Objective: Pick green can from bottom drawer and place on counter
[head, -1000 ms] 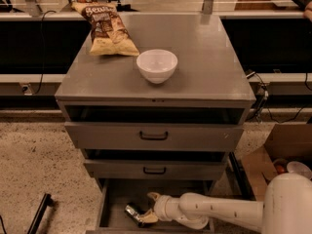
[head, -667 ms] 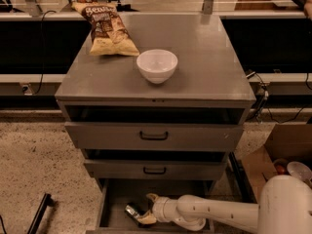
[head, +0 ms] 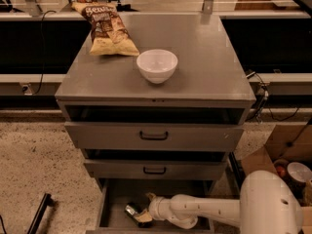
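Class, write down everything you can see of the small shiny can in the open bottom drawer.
The small shiny metal drink can appears to lie tilted on the floor of the open bottom grey metal drawer, towards its front. A silvery end catches the light; its sides look dark. The robot's gripper is down in the drawer, right against the can on the side nearer the arm.

- Chip bag [head: 107, 30]: brown and yellow, standing upright, back-left of the tabletop [head: 209, 57].
- White bowl [head: 157, 65]: upright, just beside the bag, nearer the front edge.
- Two upper drawers [head: 153, 136]: grey, black handles.
- Cardboard box [head: 285, 147]: open, on the speckled floor [head: 34, 165], right.
- Claw [head: 139, 213]: inside the bottom drawer [head: 113, 204].
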You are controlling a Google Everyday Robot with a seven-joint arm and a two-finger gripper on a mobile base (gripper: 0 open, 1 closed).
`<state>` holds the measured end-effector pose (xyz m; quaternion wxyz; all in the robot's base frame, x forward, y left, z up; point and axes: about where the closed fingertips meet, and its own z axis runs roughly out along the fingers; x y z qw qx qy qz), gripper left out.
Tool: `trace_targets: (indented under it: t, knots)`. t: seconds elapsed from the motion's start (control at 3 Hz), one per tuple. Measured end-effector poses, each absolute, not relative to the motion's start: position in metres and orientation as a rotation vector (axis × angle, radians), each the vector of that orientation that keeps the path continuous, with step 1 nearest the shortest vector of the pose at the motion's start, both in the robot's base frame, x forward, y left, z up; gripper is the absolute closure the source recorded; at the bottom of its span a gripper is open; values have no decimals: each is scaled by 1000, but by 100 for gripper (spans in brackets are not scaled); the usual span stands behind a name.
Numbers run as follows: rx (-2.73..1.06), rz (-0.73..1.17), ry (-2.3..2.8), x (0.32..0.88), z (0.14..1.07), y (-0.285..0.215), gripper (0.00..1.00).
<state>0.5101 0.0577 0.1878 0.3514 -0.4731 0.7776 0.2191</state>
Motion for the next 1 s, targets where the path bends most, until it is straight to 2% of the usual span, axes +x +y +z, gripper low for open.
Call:
trace_targets:
  t: [1.0]
  knots:
    - [-1247,587,2095,517,137,82,29]
